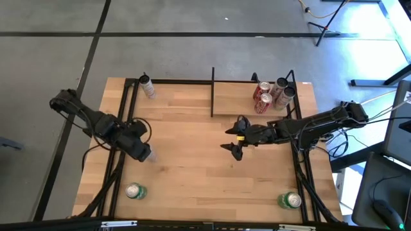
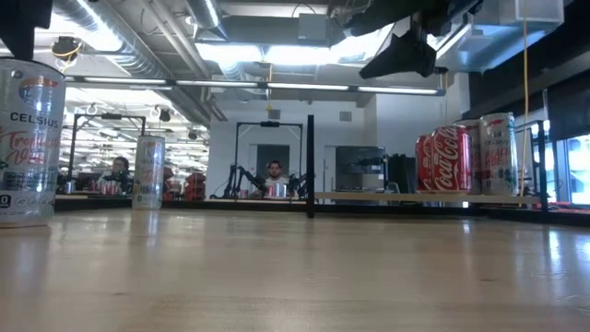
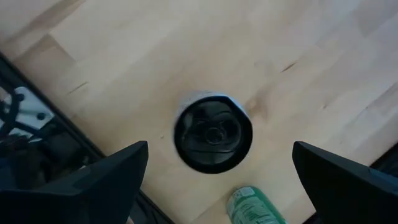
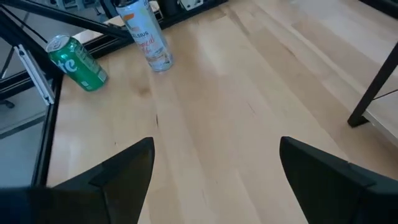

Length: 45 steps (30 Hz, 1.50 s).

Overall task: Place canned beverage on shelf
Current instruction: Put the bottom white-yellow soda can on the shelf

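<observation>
I had the left pincer (image 1: 142,153) spread open right over the white can (image 3: 213,132) at counter (image 1: 192,167) nine o'clock, pre-grasp, next needing descent and closing; right pincer (image 1: 235,141) hung open, empty mid-counter.

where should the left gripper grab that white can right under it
Grip the white can around its round side wall, coming straight down from above. It stands upright, seen end-on between the left gripper's open fingers, with bare table all around it.

The left hand (image 1: 142,153) hides most of the slim can (image 1: 151,154) beneath it.
</observation>
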### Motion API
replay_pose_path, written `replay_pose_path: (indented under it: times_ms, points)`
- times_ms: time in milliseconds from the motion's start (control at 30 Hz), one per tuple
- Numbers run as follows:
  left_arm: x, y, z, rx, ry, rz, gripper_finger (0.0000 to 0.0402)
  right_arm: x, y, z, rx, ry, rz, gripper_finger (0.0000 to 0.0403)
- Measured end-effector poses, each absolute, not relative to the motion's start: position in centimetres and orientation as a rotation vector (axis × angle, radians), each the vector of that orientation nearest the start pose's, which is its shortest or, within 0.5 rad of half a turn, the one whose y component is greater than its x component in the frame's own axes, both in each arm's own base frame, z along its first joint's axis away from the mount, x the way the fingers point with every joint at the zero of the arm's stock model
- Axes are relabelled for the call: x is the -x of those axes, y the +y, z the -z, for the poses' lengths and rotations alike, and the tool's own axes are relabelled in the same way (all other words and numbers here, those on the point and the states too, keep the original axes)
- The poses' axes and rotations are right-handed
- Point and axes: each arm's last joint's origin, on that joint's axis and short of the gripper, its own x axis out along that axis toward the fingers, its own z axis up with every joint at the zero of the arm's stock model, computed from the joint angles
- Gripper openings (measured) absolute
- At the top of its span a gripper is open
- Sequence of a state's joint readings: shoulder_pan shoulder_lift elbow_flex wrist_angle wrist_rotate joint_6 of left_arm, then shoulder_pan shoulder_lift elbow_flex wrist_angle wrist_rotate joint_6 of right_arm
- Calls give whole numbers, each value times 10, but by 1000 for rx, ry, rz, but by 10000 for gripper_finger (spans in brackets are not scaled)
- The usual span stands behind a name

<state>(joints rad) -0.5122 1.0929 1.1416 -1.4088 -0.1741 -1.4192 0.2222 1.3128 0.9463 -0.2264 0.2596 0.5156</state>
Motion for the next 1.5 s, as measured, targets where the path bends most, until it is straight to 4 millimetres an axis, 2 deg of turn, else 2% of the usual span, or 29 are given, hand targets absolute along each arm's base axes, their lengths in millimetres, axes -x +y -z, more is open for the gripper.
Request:
replay_pose_path:
  times_ms: [433,600,700,833,1000,1267,1400,1500]
  points:
    - [-155,-82,-277,636,1278,-672,394,-277,55,-273,-366,558,168,331]
    - [-158,-85,-262,660,1284,-636,388,-277,56,-273,-372,565,151,331]
    - [-160,-85,-258,650,1277,-606,362,-276,57,-272,-375,580,126,331]
    - [-161,-84,-256,609,1282,-579,305,-275,57,-271,-358,605,123,331]
    - [-166,-86,-257,620,1243,-542,232,-259,58,-278,-353,645,116,331]
    - [-201,-83,-277,610,1122,-387,225,-210,62,-299,-288,707,70,331]
    - [-238,-79,-299,545,1041,-332,225,-196,61,-299,-250,767,72,331]
    - [-272,-73,-307,467,1038,-320,225,-191,59,-294,-201,838,79,331]
